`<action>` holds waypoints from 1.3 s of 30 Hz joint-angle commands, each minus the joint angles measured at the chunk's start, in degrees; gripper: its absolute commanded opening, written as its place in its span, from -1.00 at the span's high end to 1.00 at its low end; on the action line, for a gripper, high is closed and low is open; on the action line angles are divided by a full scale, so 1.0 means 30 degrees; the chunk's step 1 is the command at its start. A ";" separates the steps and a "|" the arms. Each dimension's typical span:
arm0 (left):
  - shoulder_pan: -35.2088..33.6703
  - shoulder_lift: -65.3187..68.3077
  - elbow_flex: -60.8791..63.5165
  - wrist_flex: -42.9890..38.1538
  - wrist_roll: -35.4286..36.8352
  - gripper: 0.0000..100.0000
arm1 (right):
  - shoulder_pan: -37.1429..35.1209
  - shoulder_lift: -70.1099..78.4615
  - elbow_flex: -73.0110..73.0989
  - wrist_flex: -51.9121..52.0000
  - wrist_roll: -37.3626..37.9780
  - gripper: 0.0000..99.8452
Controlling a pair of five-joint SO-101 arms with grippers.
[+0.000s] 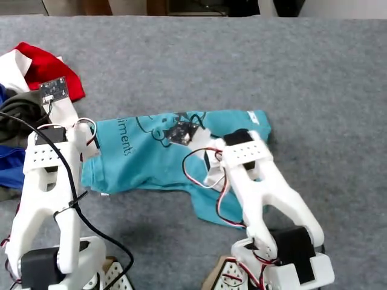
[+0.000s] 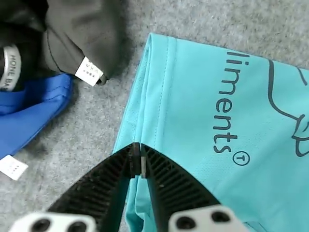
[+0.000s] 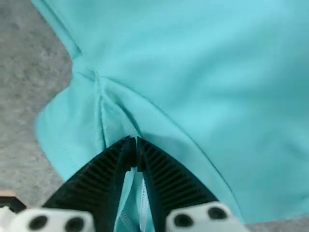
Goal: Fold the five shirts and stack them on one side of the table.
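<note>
High view: the teal shirt (image 1: 151, 163) lies spread, print up, about mid-table, with one loose flap trailing toward 5 o'clock.
Handling: I judge it light, soft and limp. It will sag and drag on the table (image 1: 314, 78), and the smooth knit may slip out of a shallow pinch.
Where to hold: I would take it on a hem or seam, where the cloth is doubled, and keep both holds level so the fold line stays straight.
Left gripper (image 2: 137, 162): clenched on the shirt's stitched edge at its 9 o'clock side, with teal cloth showing between the closed jaws.
Right gripper (image 3: 134, 150): clamped on a ridge of teal cloth beside a seam, toward the shirt's 4 o'clock part.
Left arm (image 1: 45, 181): rises from the 7 o'clock corner of the table and runs toward 12, wrist low over the shirt's edge.
Right arm (image 1: 266, 193): rises from about 5 o'clock and leans toward 11, wrist down over the cloth.
Other shirts: a red shirt (image 1: 45, 69), a blue shirt (image 2: 29, 111) and a dark shirt (image 2: 77, 34) lie heaped at the table's 9 to 10 o'clock edge, unfolded, the dark one just beside the teal hem.
Progress: by my reading, folding has barely begun and no stack is made.
</note>
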 commanded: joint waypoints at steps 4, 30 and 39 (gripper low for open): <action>-0.0147 -0.0366 -0.0088 -0.0029 -0.0088 0.96 | -0.1451 -0.0015 0.0015 0.1670 0.1319 0.96; -0.0117 -0.0366 -0.0205 -0.0733 -0.0762 0.96 | 0.1304 -0.1509 -0.5700 0.4513 0.5832 0.96; -0.0117 -0.0366 -0.0205 -0.0586 -0.0703 0.96 | 0.3443 0.3443 -0.5700 0.3370 0.6066 0.96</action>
